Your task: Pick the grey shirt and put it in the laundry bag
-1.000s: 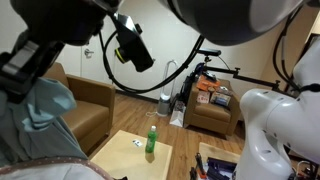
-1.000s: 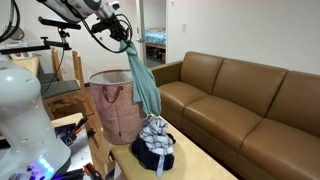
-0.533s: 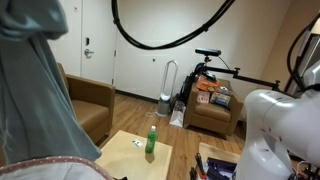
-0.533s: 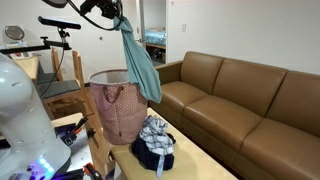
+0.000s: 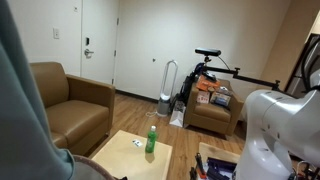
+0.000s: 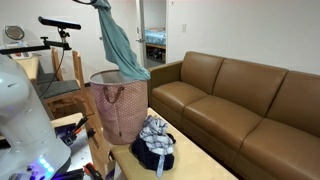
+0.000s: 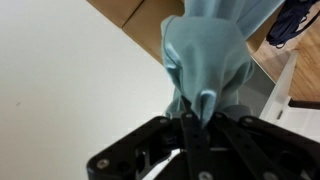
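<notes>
The grey shirt (image 6: 117, 40) hangs long and limp from the top edge of an exterior view. Its lower end reaches the mouth of the laundry bag (image 6: 115, 108), a whitish bag with a pinkish-red pattern that stands beside the low table. In the wrist view my gripper (image 7: 195, 118) is shut on a bunched fold of the shirt (image 7: 205, 55), which hangs away from the fingers. In an exterior view the shirt (image 5: 18, 110) fills the left edge, close to the camera. The gripper itself is out of frame in both exterior views.
A brown leather sofa (image 6: 245, 100) runs along the wall next to the bag. A pile of dark blue and white cloth (image 6: 155, 145) lies on the low table (image 5: 125, 152), which also holds a green bottle (image 5: 151, 141). Brown armchairs (image 5: 70, 105) and the white robot base (image 5: 275, 130) stand nearby.
The arm has risen with the shirt and carried it over toward the bag. The gripper has left the top of both exterior views, and the shirt's lower end now hangs at the bag's mouth.
</notes>
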Controlling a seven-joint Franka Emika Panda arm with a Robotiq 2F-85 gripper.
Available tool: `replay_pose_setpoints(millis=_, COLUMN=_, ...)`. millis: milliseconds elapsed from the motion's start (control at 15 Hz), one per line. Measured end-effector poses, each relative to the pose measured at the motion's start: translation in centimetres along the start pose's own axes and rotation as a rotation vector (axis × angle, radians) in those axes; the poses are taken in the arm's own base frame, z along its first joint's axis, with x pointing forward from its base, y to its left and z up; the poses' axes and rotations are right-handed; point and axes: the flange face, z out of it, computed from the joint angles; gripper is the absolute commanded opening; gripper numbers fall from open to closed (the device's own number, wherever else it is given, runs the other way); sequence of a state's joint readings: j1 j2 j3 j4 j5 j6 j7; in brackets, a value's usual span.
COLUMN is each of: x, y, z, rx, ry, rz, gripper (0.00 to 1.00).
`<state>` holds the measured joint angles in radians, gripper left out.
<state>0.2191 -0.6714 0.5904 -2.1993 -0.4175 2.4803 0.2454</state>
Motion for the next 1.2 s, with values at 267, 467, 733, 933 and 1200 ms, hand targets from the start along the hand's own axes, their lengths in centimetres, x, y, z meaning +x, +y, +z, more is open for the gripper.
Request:
replay_pose_setpoints(millis=267, x=0.0, y=-0.1, z=0.0, rx=-0.008, ry=0.000, rz=-0.005, gripper=0.06)
replay_pose_setpoints(millis=467, x=-0.4, y=-0.2, z=0.6, rx=-0.004, ry=-0.014, rz=-0.004, gripper=0.06)
replay_pose_setpoints(millis=733, x=-3.7, y=-0.5, z=5.2, rx=0.005, ry=-0.071, rz=0.019, gripper=0.06)
replay_pose_setpoints(millis=933, x=-7.7, y=-1.2, z=10.1, rx=0.045, ry=-0.083, rz=0.073, gripper=0.06)
replay_pose_setpoints(millis=1200, x=-13.8, y=-3.0, z=15.8, rx=0.104, ry=-0.161, rz=0.149, gripper=0.06)
